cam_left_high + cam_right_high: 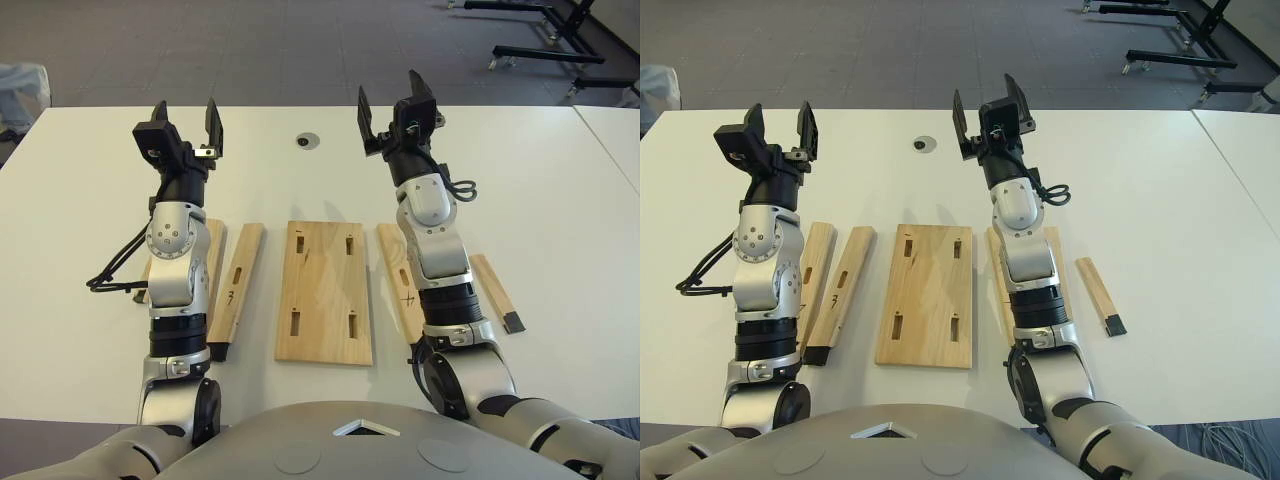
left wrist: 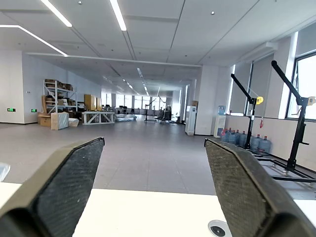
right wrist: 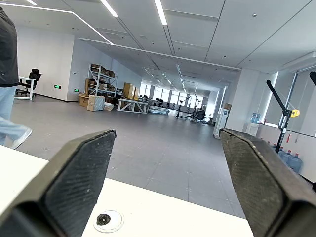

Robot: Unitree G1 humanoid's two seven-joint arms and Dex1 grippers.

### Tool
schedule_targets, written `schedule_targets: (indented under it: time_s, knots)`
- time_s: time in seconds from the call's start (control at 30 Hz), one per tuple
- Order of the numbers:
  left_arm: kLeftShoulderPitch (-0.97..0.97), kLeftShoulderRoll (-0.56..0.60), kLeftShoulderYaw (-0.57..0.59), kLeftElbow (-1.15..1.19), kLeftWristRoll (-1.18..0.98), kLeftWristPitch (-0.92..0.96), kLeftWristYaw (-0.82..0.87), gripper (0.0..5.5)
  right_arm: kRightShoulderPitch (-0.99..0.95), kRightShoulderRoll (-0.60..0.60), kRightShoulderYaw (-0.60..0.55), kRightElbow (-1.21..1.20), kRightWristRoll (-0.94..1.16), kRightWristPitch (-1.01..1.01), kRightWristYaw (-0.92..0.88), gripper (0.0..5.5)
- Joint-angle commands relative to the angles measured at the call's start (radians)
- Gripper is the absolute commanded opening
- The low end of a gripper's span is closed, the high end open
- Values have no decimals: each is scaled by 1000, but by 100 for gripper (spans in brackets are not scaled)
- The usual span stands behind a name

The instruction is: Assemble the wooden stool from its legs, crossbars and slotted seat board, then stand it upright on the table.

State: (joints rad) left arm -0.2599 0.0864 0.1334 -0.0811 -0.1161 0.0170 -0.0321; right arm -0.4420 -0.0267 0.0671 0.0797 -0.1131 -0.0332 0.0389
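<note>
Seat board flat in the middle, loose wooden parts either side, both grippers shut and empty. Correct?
No: both are open, not shut. The left gripper and right gripper have their fingers spread wide, clearest in the wrist views. The rest holds: seat board flat in the middle, wooden parts either side, grippers empty.

seat board point(image 1: 323, 292) centre | leg point(image 1: 238, 285) left | short piece point(image 1: 497, 292) far right
</note>
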Motion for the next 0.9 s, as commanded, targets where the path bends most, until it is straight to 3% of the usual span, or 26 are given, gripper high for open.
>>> schedule_targets:
  time_s: [0.03,0.9]
  knots:
    - [-29,0,-8,21,10,0,4,371,-9,-3,-2,17,16,6,14,386]
    - [-75,-18,-27,134,48,-139,-2,371,-134,7,-2,191,18,-124,13,386]
